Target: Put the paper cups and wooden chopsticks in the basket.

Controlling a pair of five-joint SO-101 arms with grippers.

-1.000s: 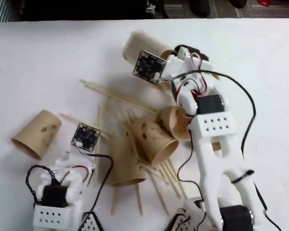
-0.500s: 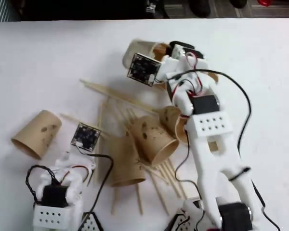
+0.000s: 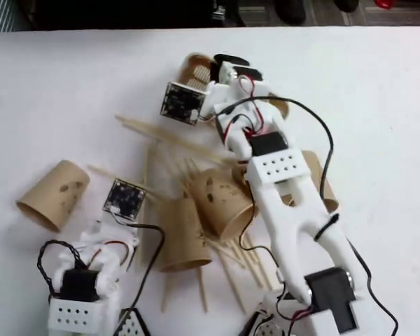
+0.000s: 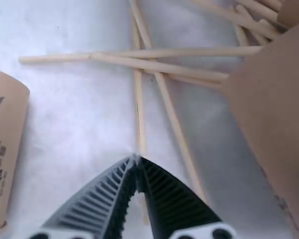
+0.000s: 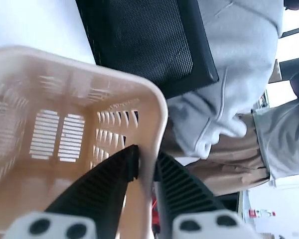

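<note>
**Mia:** What is hard to see from up high?

**Ben:** The basket [image 3: 194, 68], at twelve o'clock on the counter [image 3: 56, 84]. The right arm [image 3: 283, 203] and its camera board [image 3: 180, 103] cover most of it.

**Mia:** Is anything under that arm?

**Ben:** A hidden cup [image 3: 313, 183] at three o'clock. Only one side peeks out. The chopsticks [image 3: 203, 290] slip under the middle cups [image 3: 224, 203].

**Mia:** And the left arm [image 3: 73, 294]?

**Ben:** It is at seven o'clock, and the picture's edge cuts it off.

**Mia:** And up close?

**Ben:** In the left wrist view, the first cup [image 4: 2, 149] and the second cup [image 4: 274, 114] run out of the picture. One stick [image 4: 138, 109] goes behind the left gripper [image 4: 137, 159]. In the right wrist view, the basket is cut off too.
</note>
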